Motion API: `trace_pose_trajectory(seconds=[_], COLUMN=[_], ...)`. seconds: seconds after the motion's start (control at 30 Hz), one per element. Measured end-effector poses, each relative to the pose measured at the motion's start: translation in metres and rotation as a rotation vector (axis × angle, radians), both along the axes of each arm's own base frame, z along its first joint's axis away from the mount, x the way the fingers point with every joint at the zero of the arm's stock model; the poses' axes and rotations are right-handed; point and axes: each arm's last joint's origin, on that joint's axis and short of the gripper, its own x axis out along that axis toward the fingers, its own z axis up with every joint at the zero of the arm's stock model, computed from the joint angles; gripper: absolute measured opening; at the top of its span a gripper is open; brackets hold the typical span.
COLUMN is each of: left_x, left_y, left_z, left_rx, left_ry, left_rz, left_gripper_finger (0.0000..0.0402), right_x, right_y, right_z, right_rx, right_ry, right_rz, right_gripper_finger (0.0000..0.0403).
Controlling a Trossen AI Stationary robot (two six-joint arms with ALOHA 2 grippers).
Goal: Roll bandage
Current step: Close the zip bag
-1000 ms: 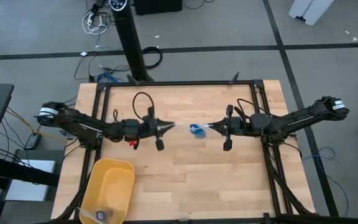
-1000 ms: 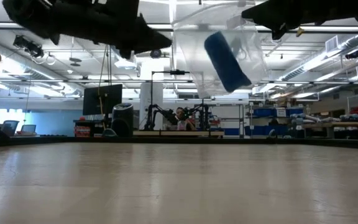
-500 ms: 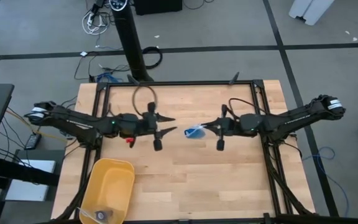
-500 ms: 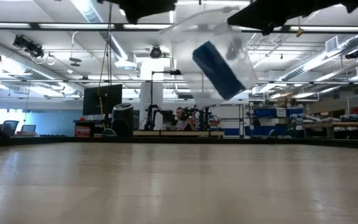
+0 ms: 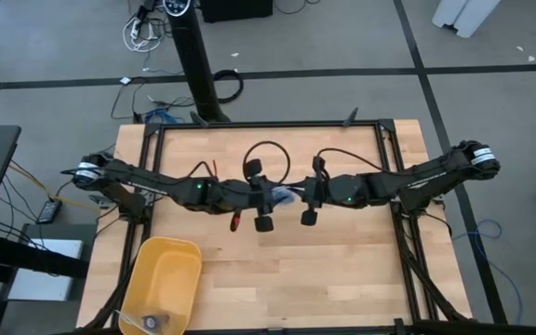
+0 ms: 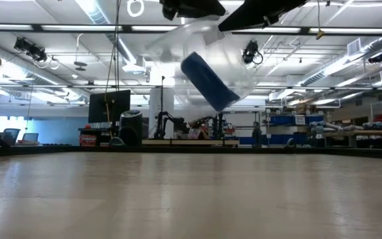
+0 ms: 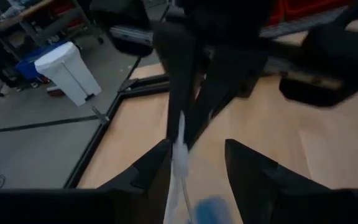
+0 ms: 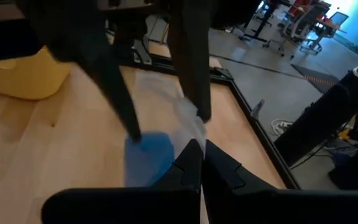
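One bandage (image 6: 209, 81), bright blue, rolled to a compact cylinder, sealed inside one clear crinkled plastic bag (image 6: 197, 50); hanging tilted in the air above the middle of the surface (image 5: 342, 261), touching nothing below; soft, light and springy by the look, no fragility to fear, though likely to slump and swing inside the loose film; bag slick and thin, apt to slide through a pinch or tear if pulled from two sides. Best taken by the free film near the bag's upper edge for opening; the roll itself better gripped across its flat ends, or squeezed at mid-length once out, since the outer wrap could unwind if caught by its loose tail.

Right gripper (image 8: 201, 163) pinched shut on the bag's film, carrying the whole weight; left gripper (image 7: 197, 163) partly open, fingers either side of the film with the blue roll just past them, nothing clamped as far as can be judged.

Counted further out: two arms meeting mid-surface; one yellow bin (image 5: 163, 279) at the near left corner, well apart from the bag, with a small dark item inside, too small to name.
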Motion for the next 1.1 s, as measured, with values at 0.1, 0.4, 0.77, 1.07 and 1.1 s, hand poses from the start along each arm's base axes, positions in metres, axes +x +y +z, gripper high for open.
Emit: trace_pose_trajectory(seconds=[0.1, 0.4, 0.77, 1.07, 1.1], left_x=[-0.0009, -0.0025, -0.0027, -0.0033, -0.0035], left_y=[-0.0025, -0.0068, -0.0068, -0.0057, -0.0056], left_z=[0.0008, 0.0009, 0.0003, -0.0007, -0.001], left_rx=[0.006, 0.026, 0.053, 0.079, 0.081], left_ry=[-0.004, -0.005, 0.011, 0.029, 0.032], left_rz=[0.013, 0.047, 0.038, 0.058, 0.062], left_gripper_finger=[0.0157, 0.0089, 0.0038, 0.0034, 0.0034], right_x=[-0.001, -0.0036, -0.0035, -0.0036, -0.0036], right_y=[0.0017, 0.0045, 0.0045, 0.0045, 0.0045], right_z=[0.0, 0.0023, 0.0023, 0.0018, 0.0017], right_rx=[-0.005, -0.009, -0.011, -0.011, -0.011], right_ry=[0.004, -0.004, -0.004, 0.001, 0.001], right_rz=[-0.001, -0.001, -0.001, 0.0, 0.0], right_gripper_finger=[0.0, 0.0, 0.0, 0.0, 0.0])
